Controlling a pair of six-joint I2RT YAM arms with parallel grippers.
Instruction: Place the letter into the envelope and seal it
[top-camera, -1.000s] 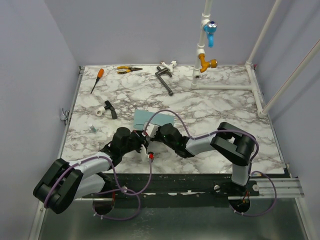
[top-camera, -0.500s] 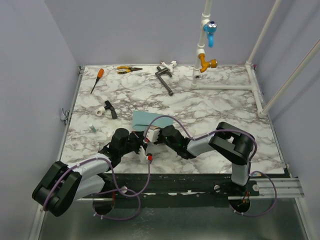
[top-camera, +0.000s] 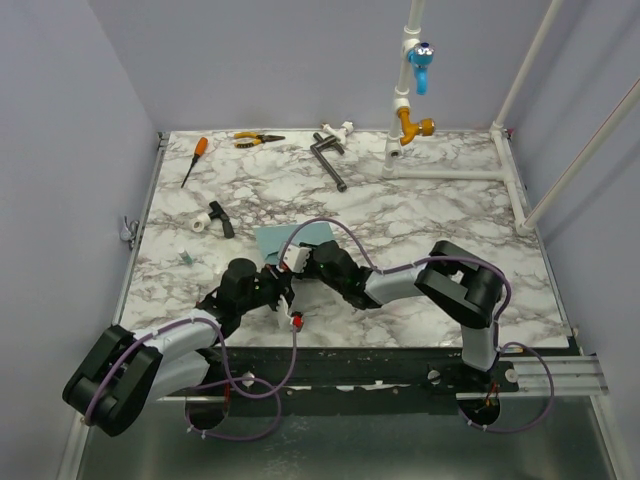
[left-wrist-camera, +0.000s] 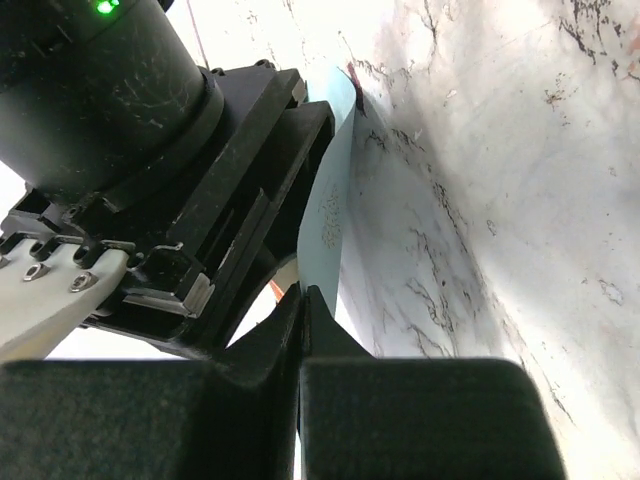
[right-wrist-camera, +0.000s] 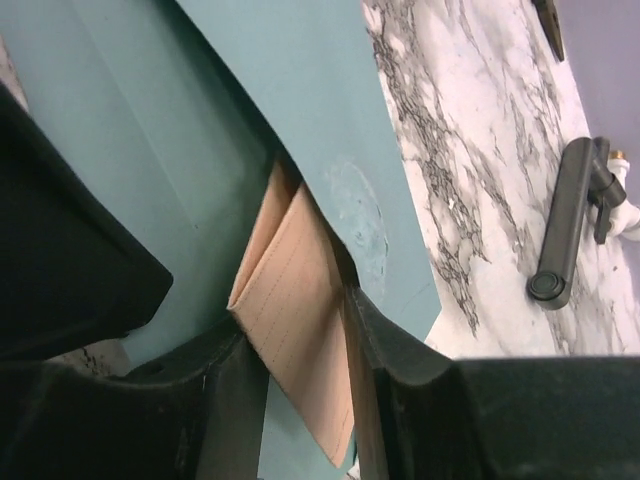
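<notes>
Two claws: both low near the front of the table (top-camera: 450, 215), tips close together
Left claw (left-wrist-camera: 303, 305): fingers together, pinching the envelope (left-wrist-camera: 330, 200) by its edge
Right claw (right-wrist-camera: 300, 340): opening around the folded letter (right-wrist-camera: 290, 290), its far end tucked under the envelope flap
Handling: light, floppy paper, creases easily; hold near the edges, push gently
Far side: screwdriver (top-camera: 194, 160), pliers (top-camera: 255, 139), well apart

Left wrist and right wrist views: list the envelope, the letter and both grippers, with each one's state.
envelope, unsealed, pinched at one edge.
letter, folded, partly tucked into the envelope.
left gripper, shut on the envelope.
right gripper, opening around the letter.
</notes>
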